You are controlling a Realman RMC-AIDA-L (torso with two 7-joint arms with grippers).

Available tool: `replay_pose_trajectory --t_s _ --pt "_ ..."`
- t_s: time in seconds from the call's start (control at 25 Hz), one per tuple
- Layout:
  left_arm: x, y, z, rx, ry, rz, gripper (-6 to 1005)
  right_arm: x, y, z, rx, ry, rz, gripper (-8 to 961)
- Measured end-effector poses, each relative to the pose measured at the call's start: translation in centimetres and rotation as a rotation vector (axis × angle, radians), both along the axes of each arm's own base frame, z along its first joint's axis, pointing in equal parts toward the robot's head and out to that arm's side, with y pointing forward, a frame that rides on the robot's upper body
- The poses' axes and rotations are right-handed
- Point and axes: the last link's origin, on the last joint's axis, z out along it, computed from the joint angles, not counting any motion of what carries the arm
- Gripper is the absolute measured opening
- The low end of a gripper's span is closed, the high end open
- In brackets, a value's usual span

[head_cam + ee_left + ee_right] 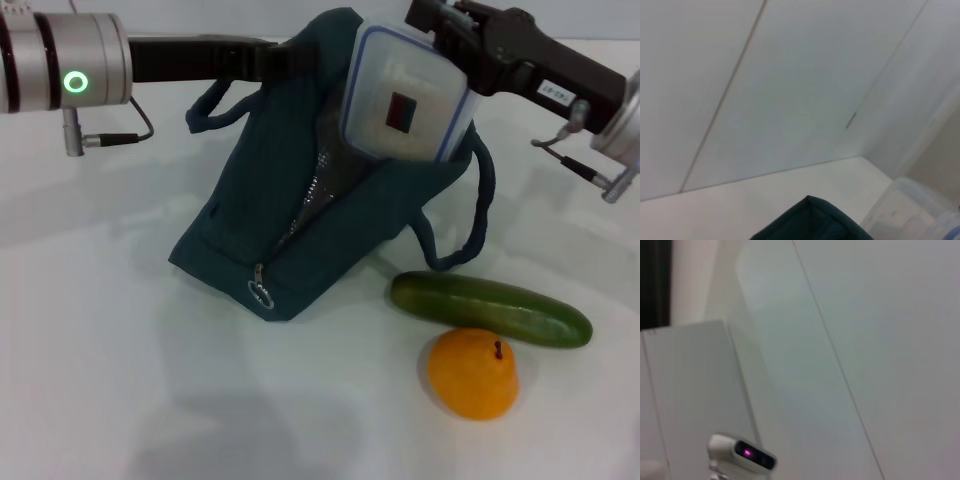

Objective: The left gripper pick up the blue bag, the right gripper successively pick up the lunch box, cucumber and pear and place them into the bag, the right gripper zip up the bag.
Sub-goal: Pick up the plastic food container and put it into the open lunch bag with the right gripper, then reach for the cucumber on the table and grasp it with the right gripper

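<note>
In the blue bag (300, 215) mouth, lunch box (405, 95)

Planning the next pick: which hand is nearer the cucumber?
Right. The right hand is up at the lunch box in the blue bag, above the cucumber. The left hand holds the bag's far-left top.

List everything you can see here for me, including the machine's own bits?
blue bag: one, dark teal, mid-table, top held up, zipper open.
lunch box: one, clear with bluish rim, tilted into the bag's opening.
cucumber: one, dark green, lying on the table to the bag's right.
pear: one, orange-yellow, touching the cucumber's near side.
table: one, white.
left end effector: one, black, at the bag's top edge.
right end effector: one, black, gripping the lunch box's top.
</note>
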Motion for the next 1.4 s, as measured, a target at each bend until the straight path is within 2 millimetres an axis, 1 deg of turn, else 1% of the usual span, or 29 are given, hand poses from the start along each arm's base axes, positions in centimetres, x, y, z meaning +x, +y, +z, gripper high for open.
replay_pose_trajectory --t_s 0.12,0.36,0.64,0.76,0.84,0.92,0.96,1.0,1.12,1.16,1.24,1.32,1.4 --pt "-0.2 0.2 0.1 0.018 0.007 0.008 46 -0.1 0.7 -0.6 -0.001 -0.036 -0.034 232" --pt "-0.3 0.4 0.1 0.034 0.014 0.007 46 -0.3 1.3 -1.0 -0.012 -0.059 -0.059 239" --pt "-0.3 0.5 0.2 0.041 0.018 0.007 46 -1.6 1.1 -1.6 -0.064 -0.095 0.010 247" --pt "-0.4 0.5 0.2 0.044 0.022 0.001 46 -1.9 0.8 -1.4 -0.074 -0.080 0.034 250" --pt "-0.5 0.6 0.4 0.050 0.023 0.004 46 -1.7 0.5 -0.7 -0.058 -0.054 0.038 252" --pt "-0.6 0.6 0.6 0.055 0.023 0.005 46 -1.0 0.3 0.5 -0.014 -0.031 0.026 445" --pt "-0.6 0.6 0.6 0.056 0.025 0.003 46 -1.0 0.3 0.5 -0.014 -0.031 0.026 456" --pt "-0.6 0.6 0.6 0.058 0.028 -0.001 46 -0.4 0.1 1.1 0.009 -0.026 0.017 468" --pt "-0.9 0.5 0.6 0.068 0.038 -0.013 46 2.6 -0.4 4.1 0.061 -0.070 -0.031 502" --pt "-1.2 0.4 0.7 0.072 0.039 -0.013 46 3.6 -0.4 5.1 0.049 -0.105 -0.056 514" --pt "-1.5 0.3 0.9 0.083 0.036 -0.009 46 4.7 -0.4 6.1 0.004 -0.164 -0.086 502" --pt "-1.6 0.2 0.9 0.094 0.032 -0.013 46 5.4 -0.4 6.7 -0.080 -0.261 -0.109 490" --pt "-1.7 0.2 0.6 0.100 0.030 -0.026 46 5.7 -0.5 6.8 -0.159 -0.368 -0.126 485"
